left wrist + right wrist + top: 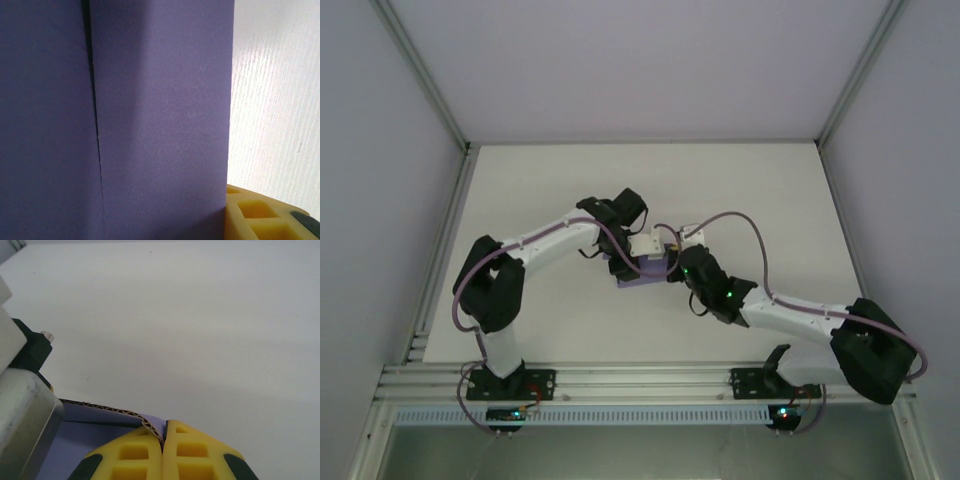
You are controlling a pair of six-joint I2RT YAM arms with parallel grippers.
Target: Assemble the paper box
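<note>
The lilac-purple paper box (642, 272) sits mid-table between the two arms. My left gripper (638, 252) comes at it from the upper left. In the left wrist view the purple card (160, 100) fills nearly everything, with a dark vertical seam down its left part. One yellow fingertip (260, 215) pokes out beside its right edge, and the other finger is hidden behind the card. My right gripper (163, 440) is shut on a corner of the card (100, 422), whose brown corrugated edge is pinched between the yellow pads. It grips from the box's right side (672, 264).
The white table (640, 190) stretches around the box, bounded by aluminium rails and grey walls. The left arm's grey-and-black wrist body (20, 390) looms close at the left of the right wrist view. Bare tabletop (200, 315) lies beyond the right fingers.
</note>
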